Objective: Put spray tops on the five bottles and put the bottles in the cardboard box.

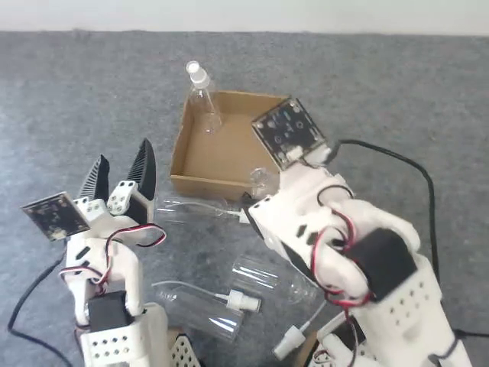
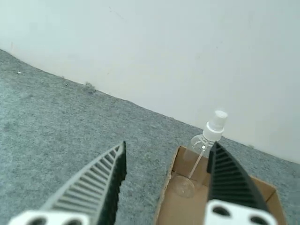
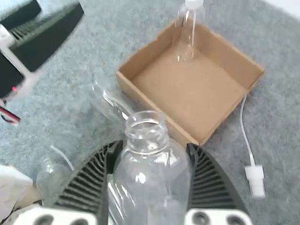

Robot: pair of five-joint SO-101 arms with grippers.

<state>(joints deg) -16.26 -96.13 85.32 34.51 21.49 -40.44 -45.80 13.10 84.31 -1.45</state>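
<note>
Clear bottles, five (one in box)

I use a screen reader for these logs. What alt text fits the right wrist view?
The right pincer grips a topless clear bottle over grey carpet. Beyond it sits the open cardboard box with one topped bottle standing in a corner; a loose spray top lies beside the box.
</note>
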